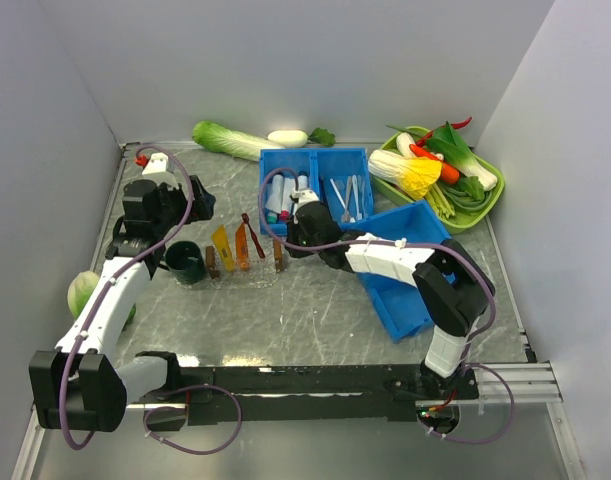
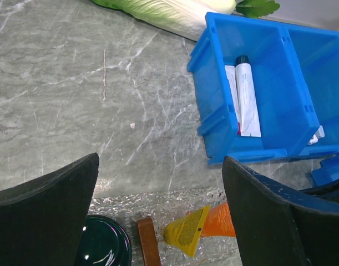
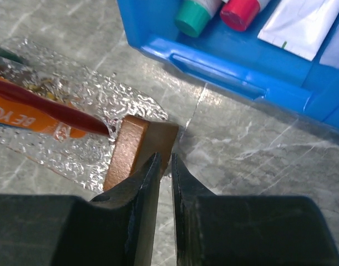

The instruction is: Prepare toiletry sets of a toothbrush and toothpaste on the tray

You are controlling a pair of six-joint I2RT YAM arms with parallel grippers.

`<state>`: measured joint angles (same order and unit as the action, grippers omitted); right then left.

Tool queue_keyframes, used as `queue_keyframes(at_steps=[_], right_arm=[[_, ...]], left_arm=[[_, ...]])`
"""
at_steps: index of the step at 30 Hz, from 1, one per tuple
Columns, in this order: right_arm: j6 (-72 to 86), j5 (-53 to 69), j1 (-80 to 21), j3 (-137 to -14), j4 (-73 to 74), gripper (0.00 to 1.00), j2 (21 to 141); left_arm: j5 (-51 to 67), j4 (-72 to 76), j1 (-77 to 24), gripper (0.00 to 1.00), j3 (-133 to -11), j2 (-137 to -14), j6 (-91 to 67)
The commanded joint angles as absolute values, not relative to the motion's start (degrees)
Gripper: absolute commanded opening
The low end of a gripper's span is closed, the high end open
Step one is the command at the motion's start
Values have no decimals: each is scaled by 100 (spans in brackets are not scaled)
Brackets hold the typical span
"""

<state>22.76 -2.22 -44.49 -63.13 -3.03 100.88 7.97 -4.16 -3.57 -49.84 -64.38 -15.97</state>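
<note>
Our right gripper (image 3: 165, 160), jaws almost together, sits over a brown block (image 3: 130, 147) at the tray's (image 3: 94, 91) right edge; left gripper (image 2: 161, 160) wide open

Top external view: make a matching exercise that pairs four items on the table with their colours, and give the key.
Things:
1. toothbrush
2. cup
3. divided bin
4. toothpaste tube nearest the cup

Colours:
A. blue
B. yellow
C. dark red
D. dark green

Pairs: 1-C, 2-D, 3-A, 4-B
</note>
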Motion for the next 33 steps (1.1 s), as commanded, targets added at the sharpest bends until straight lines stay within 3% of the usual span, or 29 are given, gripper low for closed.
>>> queue_keyframes(at_steps=[1,33], right_arm=[[2277,-325,-4544,-6275,-413,20,10178],[2057,-352,-5071,-6302,-264,15,10064]], left_arm=[[931,-281,-378,96,-5142,-6442,-1644],[905,-325,-378,96,-5194,-6495,-1608]])
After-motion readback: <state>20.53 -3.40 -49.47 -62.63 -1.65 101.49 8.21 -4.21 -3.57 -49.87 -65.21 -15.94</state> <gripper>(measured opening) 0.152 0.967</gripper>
